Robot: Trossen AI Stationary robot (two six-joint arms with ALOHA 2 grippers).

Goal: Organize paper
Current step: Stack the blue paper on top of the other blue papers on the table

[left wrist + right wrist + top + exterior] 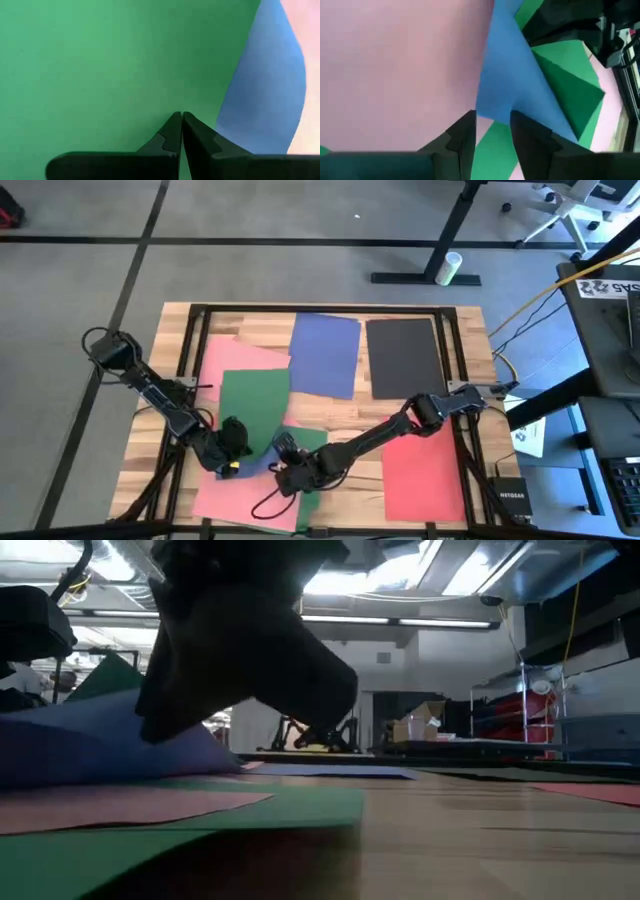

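While the light wooden slatted table (330,440) is covered with flat paper sheets (325,352) in pink, green, blue, black and red, both arms meet at its near left. The left gripper (181,116) is pinched tight on a green paper sheet (110,65). The right gripper (492,117) is spread apart around a small blue sheet's corner (502,85).

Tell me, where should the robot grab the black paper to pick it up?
Probably by an edge. The black sheet lies flat on the table, apart from the blue sheet, so nothing sticks up to pinch. Its right edge, near the table's side, looks best for the right gripper, coming from the right.
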